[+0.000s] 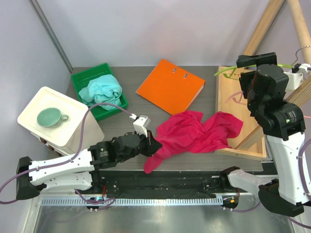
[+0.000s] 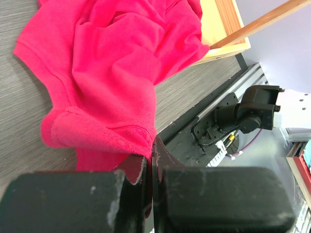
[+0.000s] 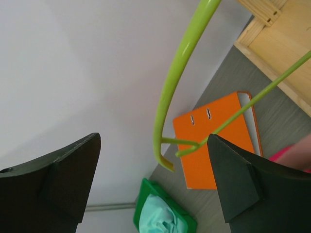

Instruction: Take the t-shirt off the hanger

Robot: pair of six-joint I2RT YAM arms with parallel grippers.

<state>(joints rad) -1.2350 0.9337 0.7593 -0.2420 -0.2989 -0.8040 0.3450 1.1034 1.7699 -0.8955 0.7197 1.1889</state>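
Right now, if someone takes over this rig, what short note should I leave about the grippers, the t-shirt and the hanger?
Left gripper: shut on an edge of the red t-shirt, low over the table.
Right gripper: open, raised at the right; the green hanger passes between its fingers, not clamped.
T-shirt: crumpled on the table, one end over the wooden tray.
Done: shirt is off the hanger.
Left: probably only to let go of the shirt.

An orange binder (image 1: 170, 86) is lying near a green bin (image 1: 90, 71); a cup (image 1: 48, 117) is sitting on a white box (image 1: 77, 120).
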